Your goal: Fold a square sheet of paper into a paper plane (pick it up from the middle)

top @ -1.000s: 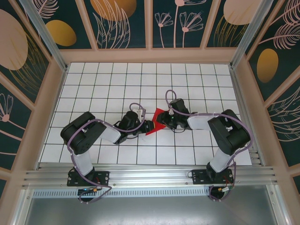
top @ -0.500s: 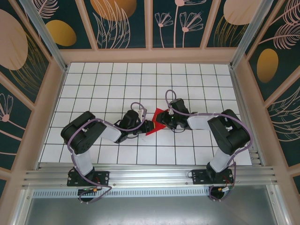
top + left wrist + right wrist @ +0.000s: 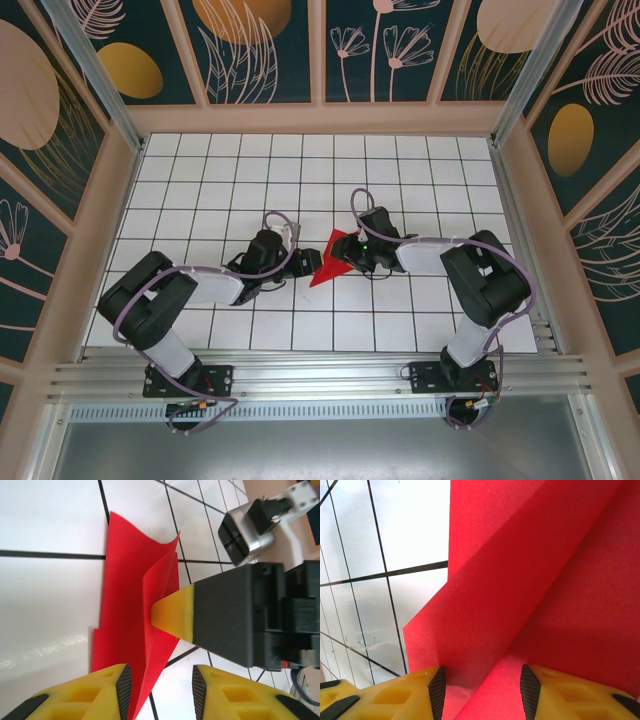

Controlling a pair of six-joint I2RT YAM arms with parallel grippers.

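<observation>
Withdrawn leftward, my left claw [image 3: 161, 692] gapes; my right claw [image 3: 482, 685], also apart, straddles the limp square sheet of paper [image 3: 130, 595], likely best pinched mid-ridge.

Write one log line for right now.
folded red paper sheet: one flap raised | left pincer: open, at its edge | right pincer: open, astride its crease

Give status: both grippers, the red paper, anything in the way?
Left gripper open, drawn back empty beside the edge of the square sheet of paper. Right gripper open, straddling a raised fold. Sheet partly folded. No obstruction seen.
</observation>
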